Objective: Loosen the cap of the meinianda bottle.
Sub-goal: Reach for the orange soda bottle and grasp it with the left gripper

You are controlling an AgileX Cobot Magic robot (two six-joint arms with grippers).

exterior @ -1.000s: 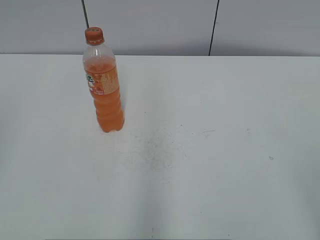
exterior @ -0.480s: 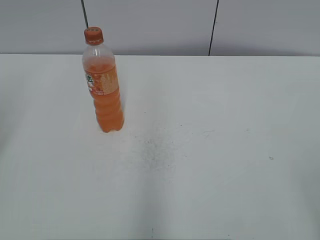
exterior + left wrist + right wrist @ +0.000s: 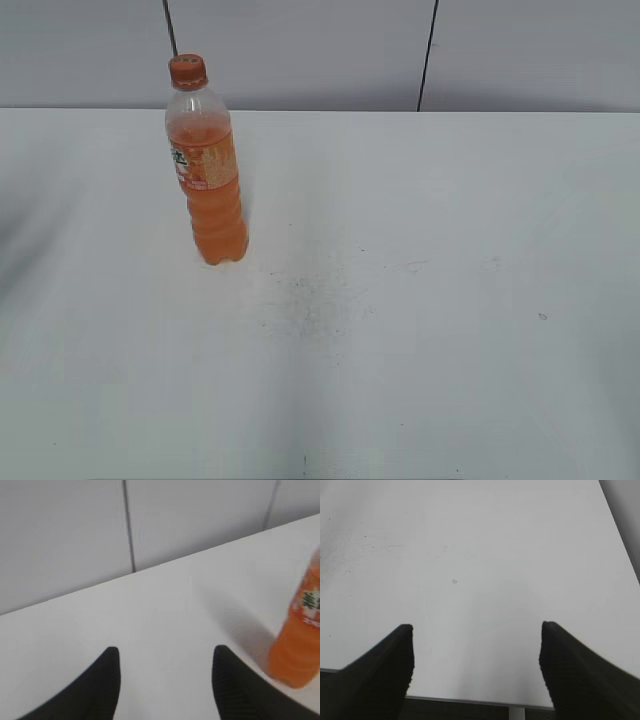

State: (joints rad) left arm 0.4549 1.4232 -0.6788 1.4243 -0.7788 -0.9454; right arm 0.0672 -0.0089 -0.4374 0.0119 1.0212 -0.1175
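Note:
The meinianda bottle (image 3: pixel 208 175) stands upright on the white table (image 3: pixel 400 300) at the back left, full of orange drink, with its orange cap (image 3: pixel 187 71) screwed on top. Its lower body also shows blurred at the right edge of the left wrist view (image 3: pixel 300 635); the cap is out of that view. My left gripper (image 3: pixel 165 655) is open and empty, above bare table, left of the bottle. My right gripper (image 3: pixel 476 630) is open and empty above the table's near edge. Neither gripper shows in the exterior view.
A grey panelled wall (image 3: pixel 300 50) with dark seams stands behind the table's far edge. A faint speckled smudge (image 3: pixel 305 295) marks the table's middle. The table's front edge (image 3: pixel 470 700) shows in the right wrist view.
The bottle has stayed in place. A faint shadow at the exterior view's left edge has grown over the table.

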